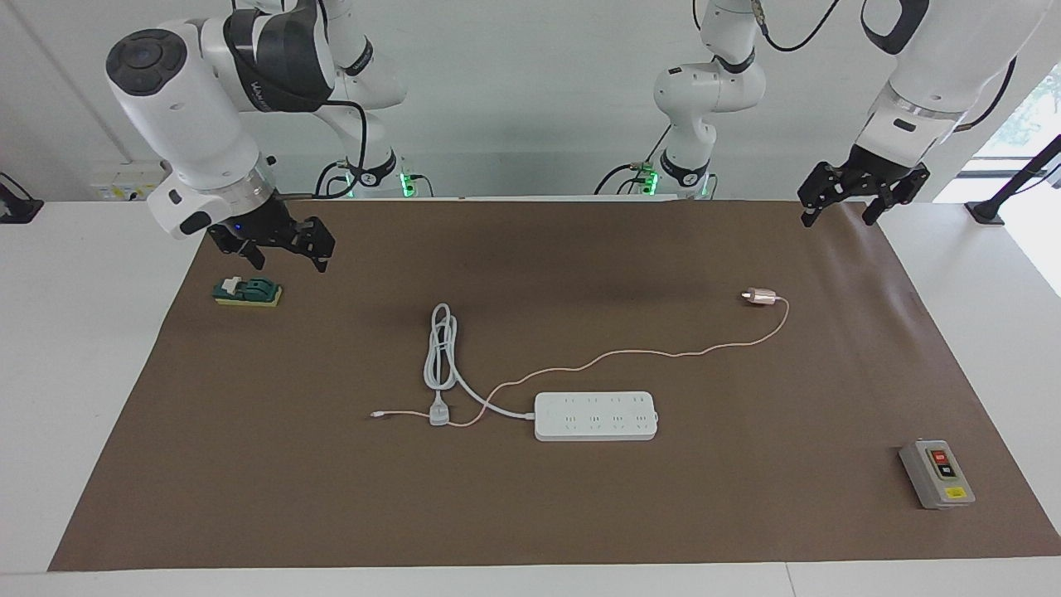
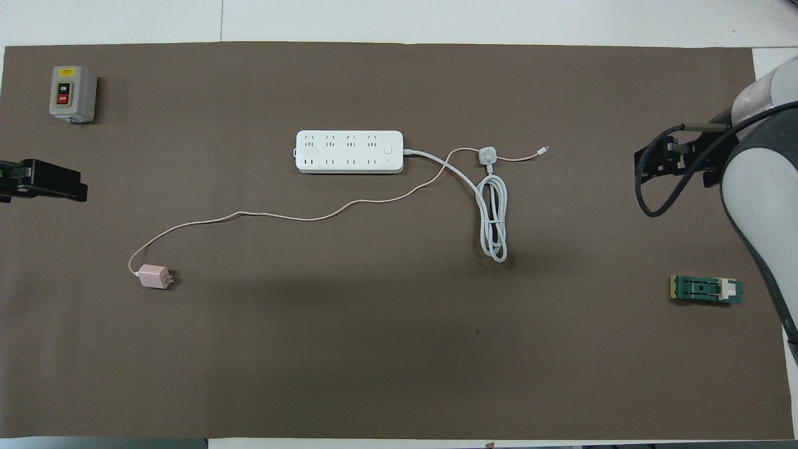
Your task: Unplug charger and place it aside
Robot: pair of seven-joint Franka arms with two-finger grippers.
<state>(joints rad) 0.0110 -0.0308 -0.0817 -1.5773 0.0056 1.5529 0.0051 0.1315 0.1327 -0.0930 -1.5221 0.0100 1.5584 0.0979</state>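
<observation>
Charger (image 2: 154,276) unplugged, lying flat on mat.
Prongs aimed toward right arm's end; left gripper (image 1: 839,203) spread wide, empty; right gripper (image 1: 286,249) unclear.

1. You have a white tabletop (image 1: 83,348) with a brown mat (image 1: 530,514) spread over most of it.
2. On the mat you see a white power strip (image 1: 596,415), its thick white cord (image 1: 440,352) looped beside it.
3. The pink charger (image 1: 758,295) lies unplugged nearer the robots, toward the left arm's end, its thin cable (image 1: 630,353) trailing past the strip.
4. You also have a grey switch box (image 1: 937,473) and a green block (image 1: 247,292) at the mat's two ends.
</observation>
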